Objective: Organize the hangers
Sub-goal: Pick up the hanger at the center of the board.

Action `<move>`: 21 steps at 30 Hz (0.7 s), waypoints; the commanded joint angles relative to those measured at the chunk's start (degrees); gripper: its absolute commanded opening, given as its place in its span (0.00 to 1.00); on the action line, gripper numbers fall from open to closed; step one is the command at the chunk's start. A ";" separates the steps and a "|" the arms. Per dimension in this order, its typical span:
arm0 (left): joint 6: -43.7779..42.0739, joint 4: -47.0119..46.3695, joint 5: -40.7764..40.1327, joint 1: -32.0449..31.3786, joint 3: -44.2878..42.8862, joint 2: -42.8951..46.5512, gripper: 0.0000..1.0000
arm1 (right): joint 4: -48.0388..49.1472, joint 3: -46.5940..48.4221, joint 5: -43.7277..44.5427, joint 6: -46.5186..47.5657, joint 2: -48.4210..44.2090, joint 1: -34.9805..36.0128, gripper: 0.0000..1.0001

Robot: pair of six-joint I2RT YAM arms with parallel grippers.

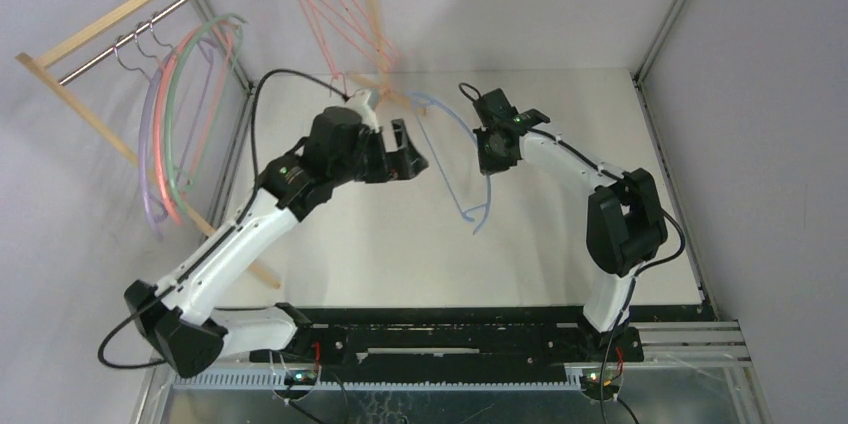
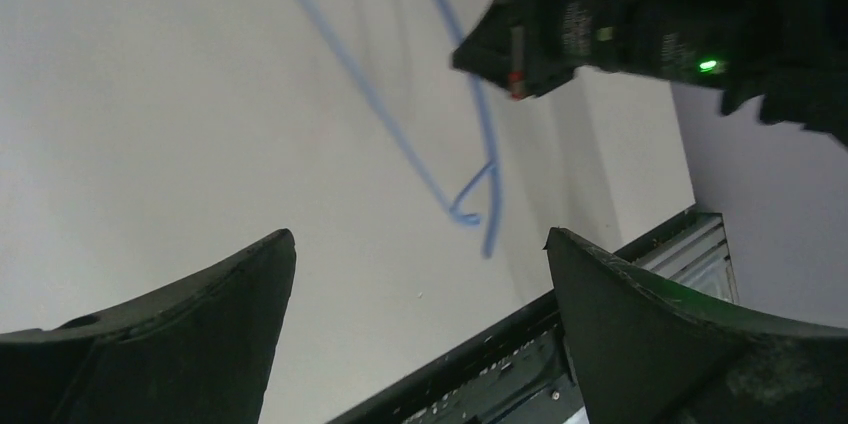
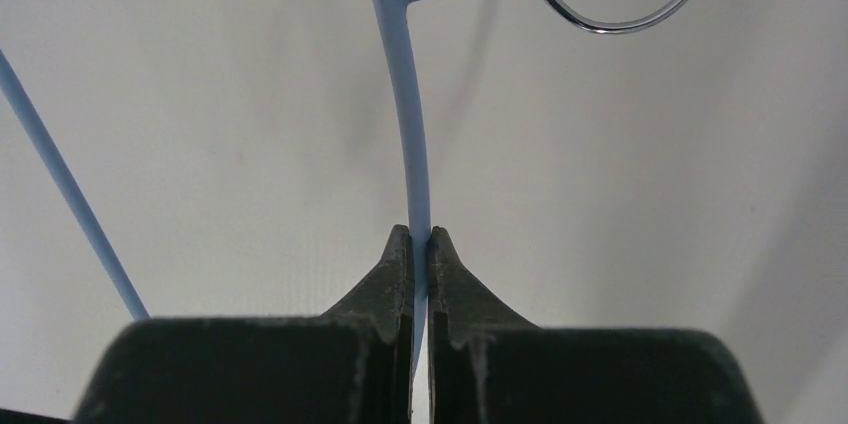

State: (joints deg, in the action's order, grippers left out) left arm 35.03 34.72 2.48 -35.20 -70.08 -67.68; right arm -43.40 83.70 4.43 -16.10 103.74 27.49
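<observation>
Nearest the arm bases, the bare white table [image 1: 380, 254] is lying under both arms. Above its middle, the right gripper [image 3: 420, 236] is pinching the slim light-blue plastic hanger [image 3: 418, 144] on its shoulder, just below the curved metal hook [image 3: 600, 26], with the jaws closed tight on the plastic. Gripping this close to the hook is probably leaving the hook free to go over a rod. The hanger is hanging between the two arms, its lower end dangling toward the table, seemingly clear of it.

Just to its left, the left gripper [image 2: 418, 236] is standing wide open with nothing between its fingers. It is facing the hanger but not touching it, so the right arm alone is carrying it.

Farther back on the left, the light wooden rack frame [image 1: 130, 9] is carrying thicker curved lilac, green and pink hangers [image 1: 172, 114] by their hooks on its metal rod [image 1: 95, 64]. Thin pink-red wire hangers [image 1: 320, 14] are hanging at the far back. The blue one is likely meant to join them.
</observation>
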 commanded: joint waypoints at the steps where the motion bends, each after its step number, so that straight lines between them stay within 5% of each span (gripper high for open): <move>1: -5.18 1.58 -6.41 -6.29 -8.96 -7.49 0.99 | -1.90 8.70 6.77 -3.64 1.71 1.90 0.00; 9: -12.41 7.57 -11.81 -14.61 -20.19 -19.84 0.99 | -5.91 18.36 5.02 -3.95 5.26 2.55 0.00; 21: -11.36 4.35 -16.78 -16.75 -15.72 -22.28 1.00 | -6.97 19.75 -7.88 -5.32 1.97 0.74 0.00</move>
State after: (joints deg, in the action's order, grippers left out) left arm 23.42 42.37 -12.43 -52.34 -87.35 -90.15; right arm -51.20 100.82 2.72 -19.84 109.62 29.17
